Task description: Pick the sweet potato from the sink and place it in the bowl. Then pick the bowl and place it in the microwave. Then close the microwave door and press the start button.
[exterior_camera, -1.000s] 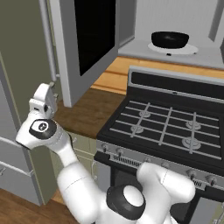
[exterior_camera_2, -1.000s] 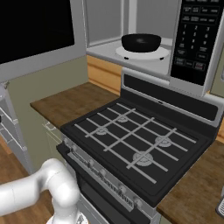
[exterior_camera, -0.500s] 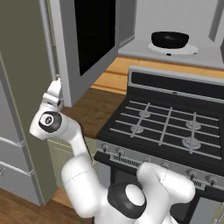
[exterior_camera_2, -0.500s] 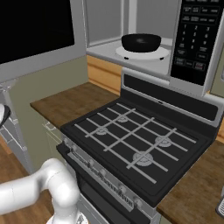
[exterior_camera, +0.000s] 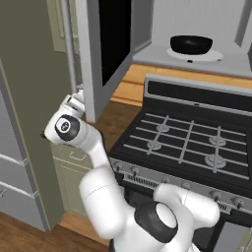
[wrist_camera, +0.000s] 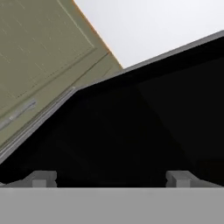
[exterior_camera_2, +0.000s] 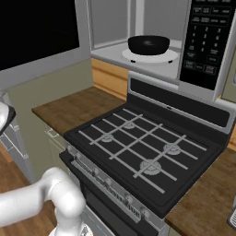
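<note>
At the far left of the left base view stands a tall olive-grey cabinet panel (exterior_camera: 29, 98) with a grey vertical bar (exterior_camera: 69, 44) beside it. Just right of that, the gripper (exterior_camera: 78, 98) sits low against the outer lower edge of the microwave door (exterior_camera: 106, 44), which stands swung wide open, its black window facing right toward the oven cavity. In the hand view the door's dark glass (wrist_camera: 131, 131) fills most of the frame, with the silver frame edge running diagonally above it; the two fingertips (wrist_camera: 41, 178) show well apart at the bottom, so the hand looks spread, with nothing between the tips. Whether the fingers actually touch the door is hard to tell from here.

Below the door lies a wooden counter (exterior_camera: 120, 115), then the black gas stove (exterior_camera: 187, 142) with its grey grates and row of knobs, standing directly in front of the robot.

Farther right and higher, the microwave (exterior_camera_2: 138, 27) is open, and the bowl (exterior_camera_2: 148, 44) rests on the white turntable plate (exterior_camera_2: 171, 56) inside it. The bowl's contents cannot be made out, so the sweet potato is not identifiable. Right of the cavity is the black control panel (exterior_camera_2: 207, 39) with its buttons.
</note>
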### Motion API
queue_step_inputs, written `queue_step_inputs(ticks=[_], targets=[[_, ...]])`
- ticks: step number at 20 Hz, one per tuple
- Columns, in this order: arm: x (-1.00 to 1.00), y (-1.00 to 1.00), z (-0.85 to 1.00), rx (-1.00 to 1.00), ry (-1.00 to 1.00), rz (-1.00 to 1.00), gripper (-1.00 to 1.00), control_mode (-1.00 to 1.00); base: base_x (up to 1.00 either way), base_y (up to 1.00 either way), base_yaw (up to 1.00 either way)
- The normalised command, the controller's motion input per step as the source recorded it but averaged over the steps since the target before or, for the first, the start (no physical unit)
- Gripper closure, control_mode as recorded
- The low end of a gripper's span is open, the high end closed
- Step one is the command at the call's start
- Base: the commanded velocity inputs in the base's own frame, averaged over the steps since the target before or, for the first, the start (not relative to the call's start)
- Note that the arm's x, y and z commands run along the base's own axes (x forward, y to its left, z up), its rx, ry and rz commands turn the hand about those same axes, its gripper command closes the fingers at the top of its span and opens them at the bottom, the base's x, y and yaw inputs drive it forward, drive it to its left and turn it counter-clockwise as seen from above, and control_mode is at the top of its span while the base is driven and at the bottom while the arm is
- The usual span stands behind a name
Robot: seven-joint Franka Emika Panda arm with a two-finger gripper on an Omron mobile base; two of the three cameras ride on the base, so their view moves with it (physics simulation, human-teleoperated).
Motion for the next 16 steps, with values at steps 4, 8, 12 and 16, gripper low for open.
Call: queue_step_inputs(ticks=[4,8,12,16], targets=[[-0.62,-0.57,0.39,0.26,-0.2,0.06,-1.0,-1.0,0.0,0.0,0.0],[-0.51,-0.74,0.35,0.31,-0.13,0.07,-1.0,-1.0,0.0,0.0,0.0],[-0.12,-0.86,0.23,0.31,-0.03,0.07,-1.0,-1.0,0.0,0.0,0.0],[0.0,-0.85,0.15,0.26,-0.02,0.07,-1.0,-1.0,0.0,0.0,0.0]])
